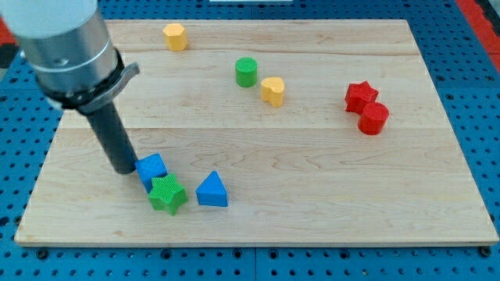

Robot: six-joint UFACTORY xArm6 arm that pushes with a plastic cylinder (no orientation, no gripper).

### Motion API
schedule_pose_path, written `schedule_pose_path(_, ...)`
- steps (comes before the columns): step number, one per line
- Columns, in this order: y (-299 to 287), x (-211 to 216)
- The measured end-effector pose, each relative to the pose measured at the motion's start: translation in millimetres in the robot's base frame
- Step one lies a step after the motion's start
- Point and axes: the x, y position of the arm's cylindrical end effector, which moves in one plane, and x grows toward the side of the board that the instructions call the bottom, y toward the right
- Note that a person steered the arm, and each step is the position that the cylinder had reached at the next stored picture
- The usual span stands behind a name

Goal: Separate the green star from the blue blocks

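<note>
2 blue blocks flanked the green star (168,194) near the surface's (312,179) bottom-left.
My tip (125,168), with no fingers to open or close, seemingly touched the blue cube (151,168); the blue triangle (212,190) sat just right of the star.

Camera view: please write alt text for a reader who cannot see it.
My tip touches the left side of a blue cube, which touches a green star block near the wooden board's bottom left; a blue triangular block sits just right of the star. Yellow, green and red blocks lie farther off.
</note>
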Motion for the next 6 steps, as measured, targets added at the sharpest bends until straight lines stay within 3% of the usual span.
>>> schedule_pose_path(2,-15,79)
schedule_pose_path(4,63,63)
schedule_pose_path(6,55,47)
